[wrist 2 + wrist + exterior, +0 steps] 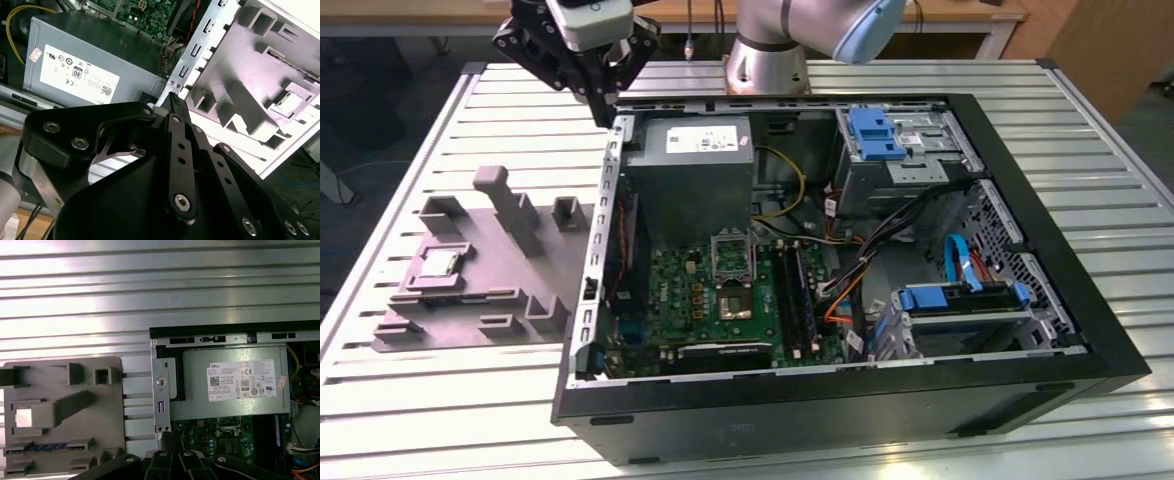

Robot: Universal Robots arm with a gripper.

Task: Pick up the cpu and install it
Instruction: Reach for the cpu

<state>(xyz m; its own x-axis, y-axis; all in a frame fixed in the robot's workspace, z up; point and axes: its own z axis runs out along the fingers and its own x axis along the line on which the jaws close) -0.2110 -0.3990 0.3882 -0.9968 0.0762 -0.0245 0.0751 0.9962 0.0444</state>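
Silvery cpu (pixel 438 263) flat, face up in tray (pixel 487 282), edges sq. w/ tray; hand (pixel 603 114) clenched, empty, over case (pixel 854 405) corner.

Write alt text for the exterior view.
The gripper, shut and empty, hangs at the edge of an open computer case, near its grey power supply. The cpu lies in a grey-purple tray at the exterior view's left, beside the case.

This looks like a robot lab or workshop. A robot arm (pixel 767 60) stands on a ribbed metal table (pixel 1107 150). An open computer case (pixel 854 400) (all its insides showing) lies on it, beside a grey plastic tray (pixel 494 290) with blocks.
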